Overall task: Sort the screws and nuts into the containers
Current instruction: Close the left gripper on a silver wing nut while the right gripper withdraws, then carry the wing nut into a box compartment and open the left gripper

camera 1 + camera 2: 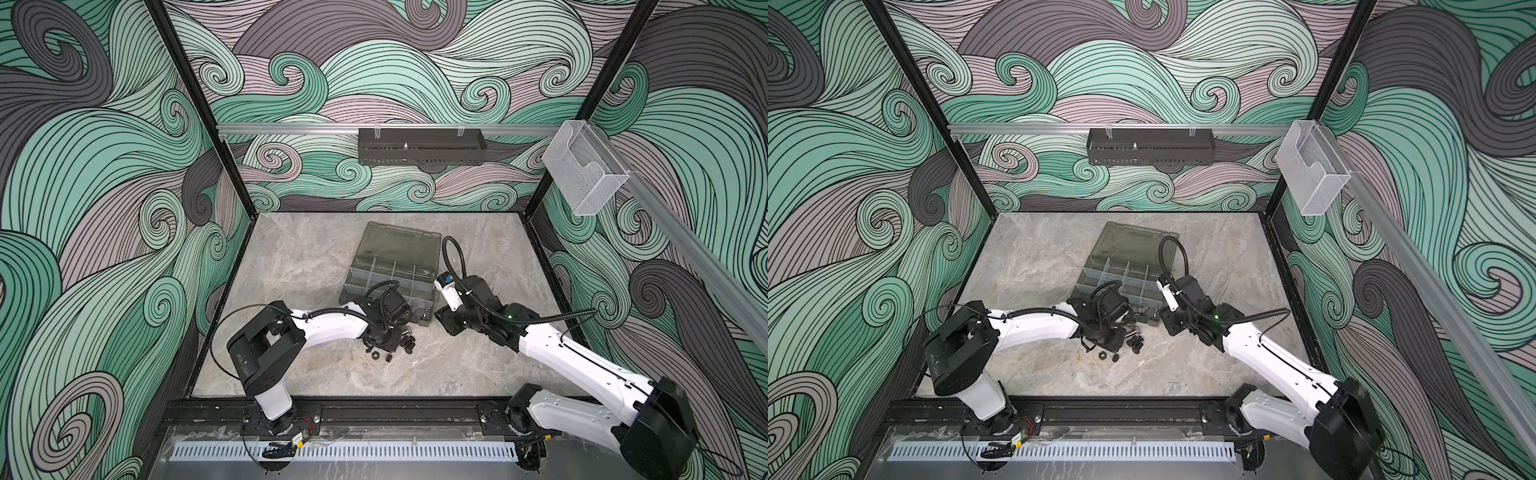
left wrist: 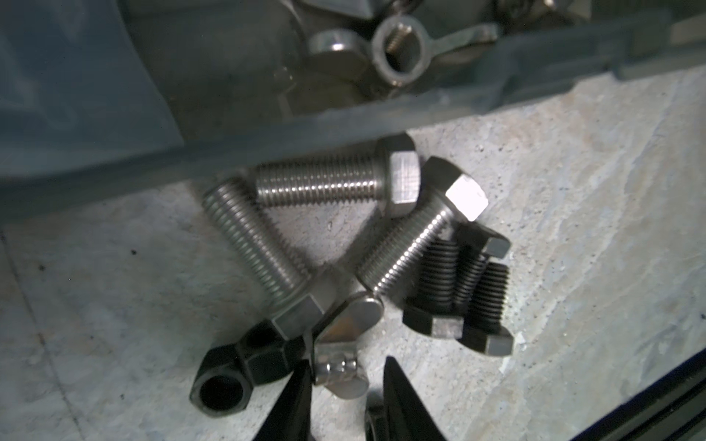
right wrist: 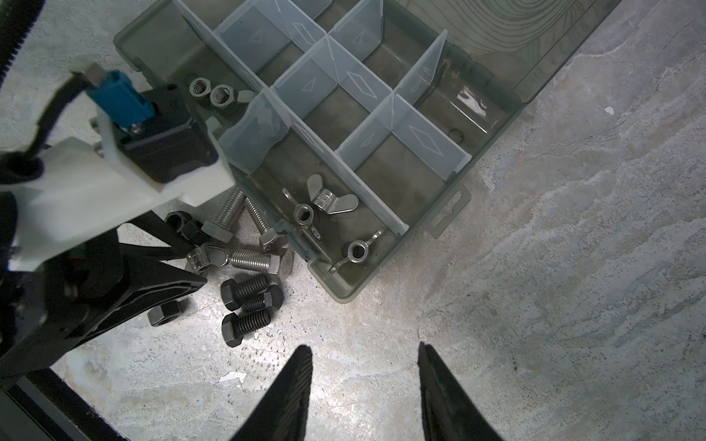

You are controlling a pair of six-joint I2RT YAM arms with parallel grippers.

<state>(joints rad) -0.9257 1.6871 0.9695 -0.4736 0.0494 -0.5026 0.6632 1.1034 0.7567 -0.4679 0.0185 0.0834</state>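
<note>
A pile of screws and nuts [image 1: 395,345] [image 1: 1133,340] lies on the table in front of the grey organiser case [image 1: 395,245] [image 3: 512,110]. My left gripper [image 2: 347,364] [image 3: 196,265] is down in the pile and open. It straddles a silver wing nut [image 2: 340,376] [image 3: 206,257]: one finger touches it and the other stands a little apart. Three silver screws [image 2: 321,183] and black screws [image 2: 439,290] [image 3: 248,301] lie just beyond, with a black nut [image 2: 225,385] beside the gripper. Wing nuts [image 3: 328,202] fill the nearest containers cell and hex nuts [image 3: 214,93] another. My right gripper [image 3: 365,351] [image 1: 446,322] is open over bare table.
The case's lid lies open flat behind its cells. On the back rail hangs a black perforated tray [image 1: 419,149], and a white wire-mesh basket [image 1: 586,174] is on the right rail. Patterned walls enclose the table on three sides. Another black nut [image 3: 164,313] lies under the left gripper.
</note>
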